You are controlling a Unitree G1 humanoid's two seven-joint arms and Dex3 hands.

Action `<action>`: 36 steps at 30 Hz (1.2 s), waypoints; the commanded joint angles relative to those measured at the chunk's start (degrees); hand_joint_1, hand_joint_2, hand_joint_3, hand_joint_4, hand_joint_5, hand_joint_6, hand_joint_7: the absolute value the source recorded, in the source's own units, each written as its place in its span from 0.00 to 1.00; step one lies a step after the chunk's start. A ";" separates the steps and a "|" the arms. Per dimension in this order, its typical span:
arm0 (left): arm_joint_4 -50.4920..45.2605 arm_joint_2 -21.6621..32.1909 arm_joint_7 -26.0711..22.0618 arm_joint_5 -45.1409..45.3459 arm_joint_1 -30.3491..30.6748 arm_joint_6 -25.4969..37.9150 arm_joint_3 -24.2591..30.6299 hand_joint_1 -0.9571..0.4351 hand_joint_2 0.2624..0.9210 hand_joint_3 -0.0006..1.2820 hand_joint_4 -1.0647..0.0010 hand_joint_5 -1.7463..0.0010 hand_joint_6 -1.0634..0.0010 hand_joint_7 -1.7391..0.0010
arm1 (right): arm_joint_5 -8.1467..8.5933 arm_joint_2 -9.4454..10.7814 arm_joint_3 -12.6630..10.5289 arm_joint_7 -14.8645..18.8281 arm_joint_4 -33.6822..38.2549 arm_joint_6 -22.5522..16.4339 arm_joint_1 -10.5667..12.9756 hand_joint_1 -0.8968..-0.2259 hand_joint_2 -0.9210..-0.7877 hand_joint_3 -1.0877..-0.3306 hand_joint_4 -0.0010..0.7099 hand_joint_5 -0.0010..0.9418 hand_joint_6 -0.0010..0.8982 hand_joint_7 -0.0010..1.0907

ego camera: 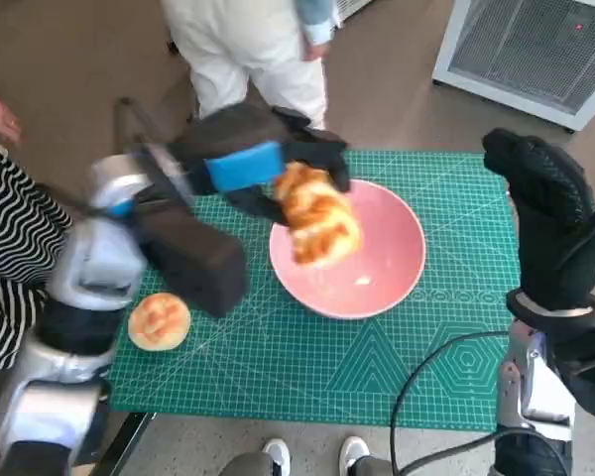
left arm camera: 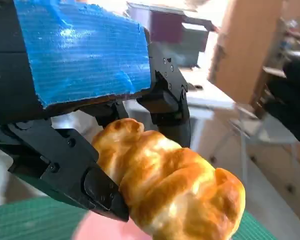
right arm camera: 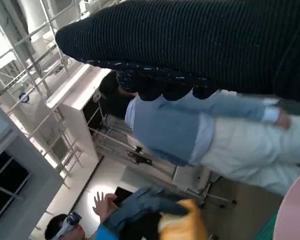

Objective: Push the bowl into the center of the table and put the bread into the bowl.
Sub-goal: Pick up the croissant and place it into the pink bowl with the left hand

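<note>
A pink bowl point(ego camera: 377, 273) sits near the middle of the green cutting mat point(ego camera: 307, 367). My left hand point(ego camera: 246, 159) holds a golden braided bread point(ego camera: 315, 214) just above the bowl's left rim; the left wrist view shows the same bread point(left arm camera: 172, 185) gripped between the black fingers point(left arm camera: 65, 167). A second round bun point(ego camera: 160, 320) lies on the mat at the front left. My right hand point(ego camera: 550, 213) in its black glove is raised over the mat's right edge, holding nothing, its fingers together. The right wrist view shows the glove point(right arm camera: 200, 45) and the bowl's pink edge point(right arm camera: 297, 212).
A person in white trousers point(ego camera: 248, 50) stands beyond the table's far edge. Another person in striped clothes point(ego camera: 10, 248) is at the left. A white appliance point(ego camera: 535, 45) stands at the back right. A black cable point(ego camera: 426, 397) loops over the mat's front right.
</note>
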 commanded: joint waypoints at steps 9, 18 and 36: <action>18.64 -6.63 5.98 6.92 -7.94 -4.81 -6.14 0.69 1.00 0.03 0.29 0.40 0.41 0.30 | -0.09 -0.26 -0.16 -0.17 -0.98 1.45 2.02 0.25 0.00 0.45 0.22 0.00 0.07 0.48; 27.08 -9.29 9.42 10.34 -10.59 -5.37 -8.76 0.69 1.00 0.05 0.32 0.37 0.43 0.30 | -0.59 -0.24 -0.22 -0.62 -1.88 2.20 2.29 0.27 0.00 0.45 0.22 0.00 0.07 0.48; 21.26 -6.52 -9.32 0.55 -7.00 2.58 -4.53 0.58 0.71 0.01 0.95 1.00 0.74 0.97 | -1.73 -0.29 -0.07 -1.44 -3.46 2.33 3.07 0.28 0.00 0.44 0.21 0.00 0.05 0.49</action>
